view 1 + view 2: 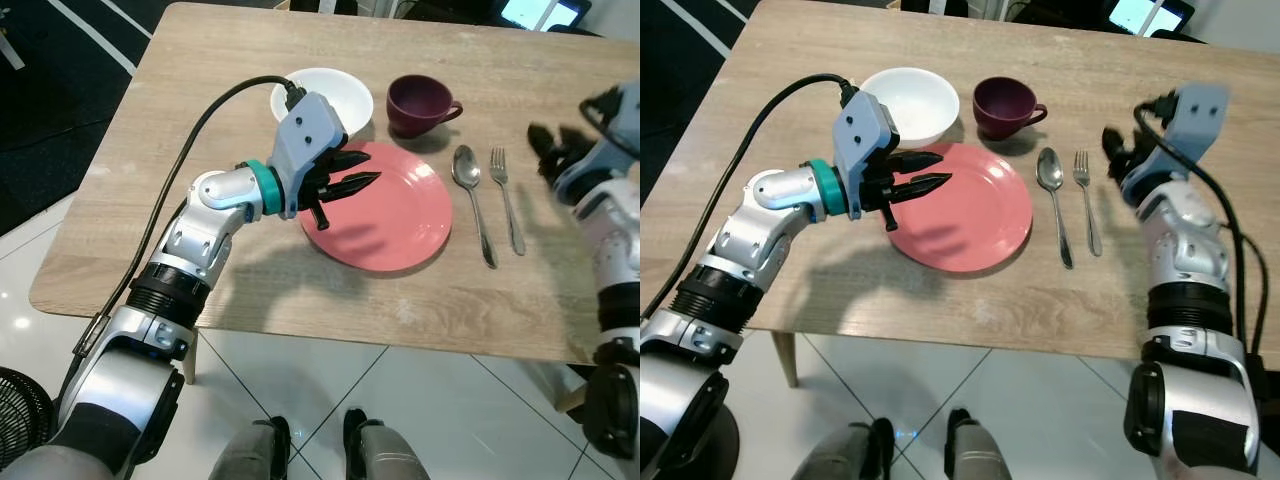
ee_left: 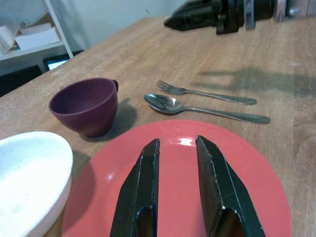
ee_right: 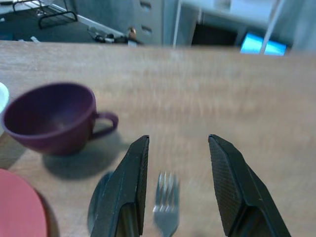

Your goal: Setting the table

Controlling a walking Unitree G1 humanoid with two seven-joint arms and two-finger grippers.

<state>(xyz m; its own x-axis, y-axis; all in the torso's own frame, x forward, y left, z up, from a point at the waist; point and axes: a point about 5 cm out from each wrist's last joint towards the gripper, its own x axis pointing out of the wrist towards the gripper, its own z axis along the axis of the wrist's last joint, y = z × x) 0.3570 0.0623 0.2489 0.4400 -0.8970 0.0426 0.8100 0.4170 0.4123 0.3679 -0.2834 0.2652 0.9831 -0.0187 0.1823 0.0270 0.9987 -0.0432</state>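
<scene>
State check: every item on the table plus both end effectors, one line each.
Plate: flat, empty.
Bowl: upright, empty.
Cup: upright, empty.
Spoon: flat beside plate.
Fork: flat beside spoon.
Left end effector: open, over plate's edge, empty.
Right end effector: open, over fork, empty.

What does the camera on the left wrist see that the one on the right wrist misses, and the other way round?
The left wrist view alone takes in most of the white bowl, most of the pink plate under the left gripper, whose fingers are slightly apart, and the right gripper across the table. The right wrist view alone shows that gripper's open fingers straddling the fork, with drawers behind. Both share the purple cup, fork, spoon and wooden table.
</scene>
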